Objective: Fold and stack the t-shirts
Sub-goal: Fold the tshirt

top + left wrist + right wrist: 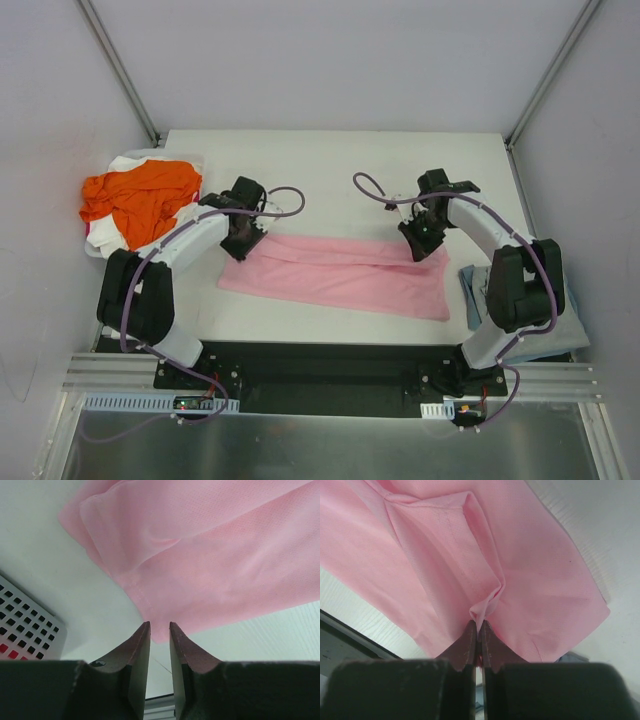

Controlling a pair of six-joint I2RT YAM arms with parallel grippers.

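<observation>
White counter [340,160], matte, walls on three sides. Middle: pink t-shirt [340,275] lies as long folded band running left to right, slightly slanted. Far-left corner: white basket [185,157], orange t-shirt [135,195] heaped over white t-shirt [108,238], both spilling past rim. Right near edge: grey-blue t-shirt [472,288], flat, partly hidden.

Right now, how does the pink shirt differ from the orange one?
The pink shirt lies flattened in a long strip mid-table; the orange shirt sits crumpled in a heap at the far left. The right gripper pinches a fold of the pink shirt; neither gripper touches the orange shirt. Both are plain, single-colour cloth.
</observation>
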